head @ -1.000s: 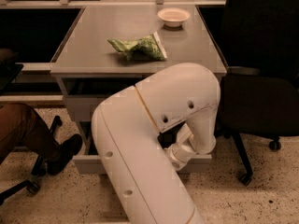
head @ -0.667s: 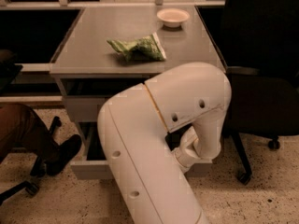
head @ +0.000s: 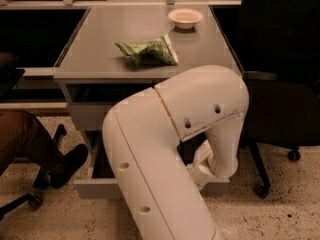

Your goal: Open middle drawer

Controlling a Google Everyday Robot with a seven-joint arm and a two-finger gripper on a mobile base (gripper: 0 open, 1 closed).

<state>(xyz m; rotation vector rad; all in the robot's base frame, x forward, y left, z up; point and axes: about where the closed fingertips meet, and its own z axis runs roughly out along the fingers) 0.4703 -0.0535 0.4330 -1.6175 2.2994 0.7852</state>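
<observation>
The grey cabinet (head: 150,39) stands in the middle of the camera view. The middle drawer (head: 95,188), light grey and flat-fronted, stands pulled well out below the top drawer (head: 86,116). Its dark inside shows at the left, and its black handle is hidden behind my arm. My white arm (head: 195,109) bends down in front of the cabinet. My gripper (head: 198,175) is low at the drawer's front, right of centre, mostly hidden behind the wrist.
A green crumpled bag (head: 147,50) and a white bowl (head: 185,17) lie on the cabinet top. A black office chair (head: 280,109) stands close at the right. A person's leg and shoe (head: 60,166) and a chair base are at the left.
The middle drawer's front has come further out toward the camera. My arm and wrist have drawn back with it.
</observation>
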